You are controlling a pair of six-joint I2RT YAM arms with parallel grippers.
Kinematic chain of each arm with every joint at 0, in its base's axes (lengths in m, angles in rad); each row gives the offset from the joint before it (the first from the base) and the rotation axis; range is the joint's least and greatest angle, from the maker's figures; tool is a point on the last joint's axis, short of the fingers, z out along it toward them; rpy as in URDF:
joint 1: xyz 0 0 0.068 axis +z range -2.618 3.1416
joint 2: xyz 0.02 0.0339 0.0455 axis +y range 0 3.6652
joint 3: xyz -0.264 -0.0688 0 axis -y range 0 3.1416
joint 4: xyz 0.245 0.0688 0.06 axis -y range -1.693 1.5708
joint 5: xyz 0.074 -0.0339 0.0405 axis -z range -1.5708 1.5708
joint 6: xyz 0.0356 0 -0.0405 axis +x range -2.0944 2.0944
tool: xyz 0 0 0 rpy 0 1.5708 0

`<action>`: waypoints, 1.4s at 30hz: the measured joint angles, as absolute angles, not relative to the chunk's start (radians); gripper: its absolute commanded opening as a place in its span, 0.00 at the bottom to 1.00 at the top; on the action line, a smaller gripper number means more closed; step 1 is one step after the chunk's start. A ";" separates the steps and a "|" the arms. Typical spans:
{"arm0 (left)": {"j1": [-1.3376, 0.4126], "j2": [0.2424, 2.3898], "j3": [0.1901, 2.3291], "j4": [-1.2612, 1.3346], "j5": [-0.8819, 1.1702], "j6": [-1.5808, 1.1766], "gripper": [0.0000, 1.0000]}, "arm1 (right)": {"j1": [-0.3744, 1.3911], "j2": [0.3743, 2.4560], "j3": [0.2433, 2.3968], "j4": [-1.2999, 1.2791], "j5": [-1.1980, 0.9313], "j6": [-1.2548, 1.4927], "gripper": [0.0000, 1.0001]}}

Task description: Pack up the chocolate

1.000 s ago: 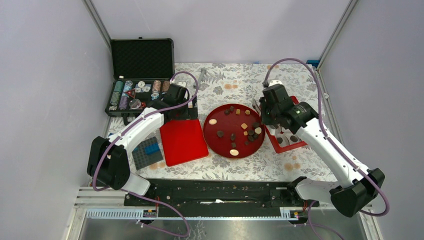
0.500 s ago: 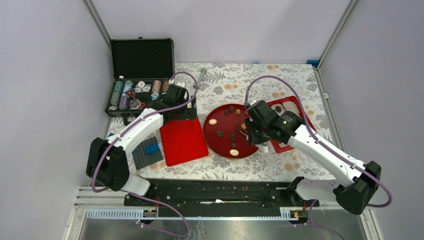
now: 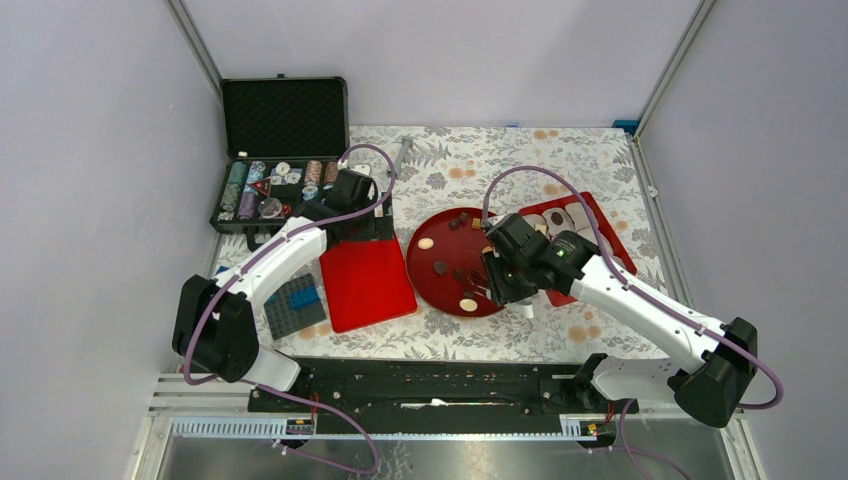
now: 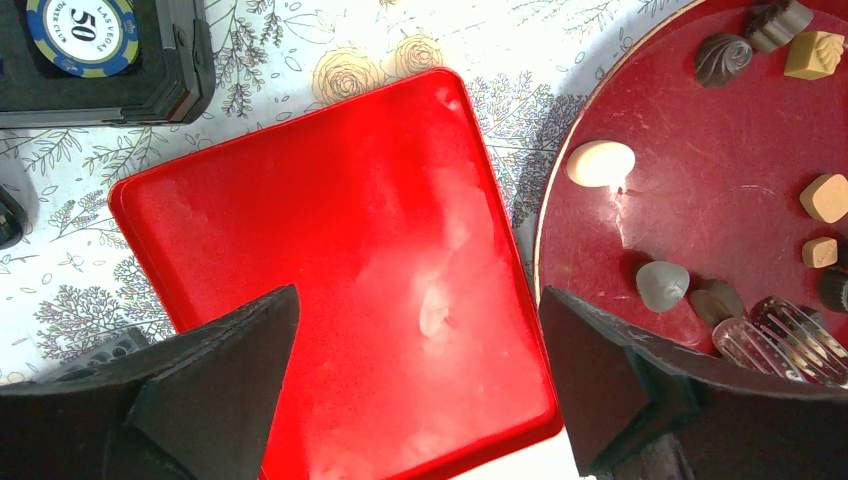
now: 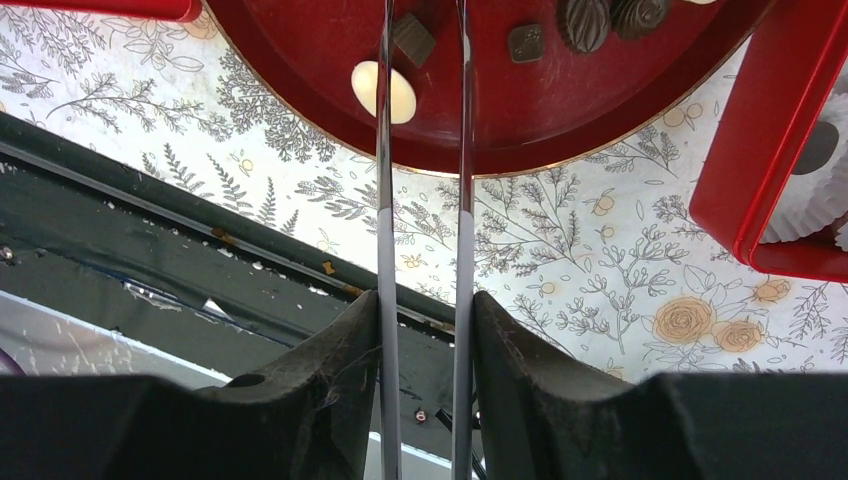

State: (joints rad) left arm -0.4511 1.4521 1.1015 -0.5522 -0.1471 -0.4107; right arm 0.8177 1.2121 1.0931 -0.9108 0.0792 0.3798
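Top view: swung the right gripper [image 3: 498, 283] off the red box [image 3: 595, 215] by the bench's right edge within the last second. Now hangs over the near rim of the round plate [image 3: 425, 262] at mid-bench. Probably means one piece dropped off and a return for the next. Leaves loose chocolate [image 3: 440, 267] scattered across that plate, so plenty still to pack. Keeps the left gripper [image 3: 357, 228] parked unmoved over the red lid [image 3: 365, 285], near the poker-chip case [image 3: 275, 190] at the far left corner.

Left wrist view: spread wide above the lid, gripping nothing, touching nothing. Catches the ribbed tips of the metal tongs [image 4: 775, 335] down among dark pieces on the plate's near side.

Right wrist view: clamped onto the tongs' two blades. Runs them apart, either side of a dark square piece [image 5: 413, 38], just past a cream oval [image 5: 385, 92]. Cuts the tips off at the frame's top, so cannot tell whether anything is pinched. Shows white paper cups [image 5: 815, 200] waiting in the box.
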 measured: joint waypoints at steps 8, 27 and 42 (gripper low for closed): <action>-0.451 1.452 1.102 -0.551 -0.145 -0.411 0.99 | 0.830 1.212 1.087 -0.916 0.067 0.393 0.45; -0.451 1.454 1.084 -0.524 -0.128 -0.412 0.99 | 0.850 1.213 1.102 -1.016 0.068 0.398 0.45; -0.451 1.454 1.081 -0.519 -0.120 -0.412 0.99 | 0.860 1.224 1.153 -1.048 0.102 0.397 0.28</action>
State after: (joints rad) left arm -0.4511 1.4540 1.0813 -0.5186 -0.1200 -0.4122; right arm 0.8597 1.2240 1.1530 -1.0485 0.1017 0.3969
